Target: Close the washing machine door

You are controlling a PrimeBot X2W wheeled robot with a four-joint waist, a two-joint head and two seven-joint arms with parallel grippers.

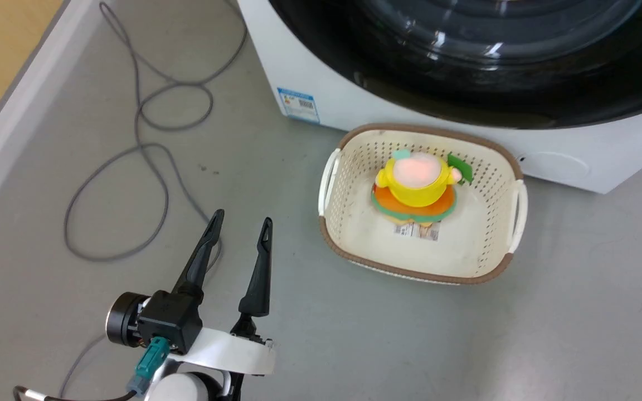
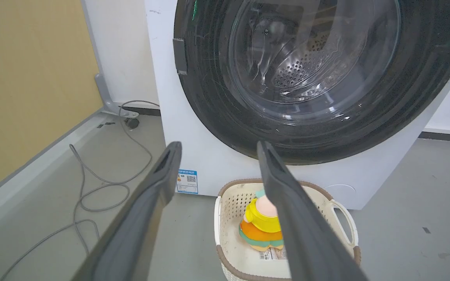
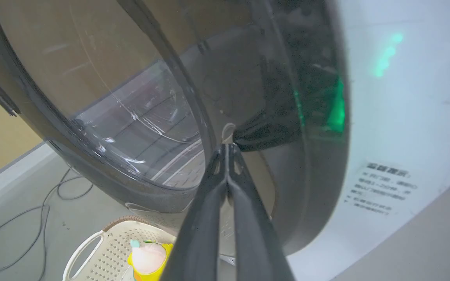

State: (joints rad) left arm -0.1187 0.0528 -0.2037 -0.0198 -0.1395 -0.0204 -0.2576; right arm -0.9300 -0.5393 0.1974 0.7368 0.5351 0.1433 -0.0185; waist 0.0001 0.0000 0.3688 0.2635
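Washing machine door (image 2: 209,97) upright, facing outward (right gripper (image 3: 228,150) touching).

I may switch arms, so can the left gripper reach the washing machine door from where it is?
Probably yes. The left gripper, open, points at the washing machine door with open space between them; the basket sits on the floor below, not across that path.
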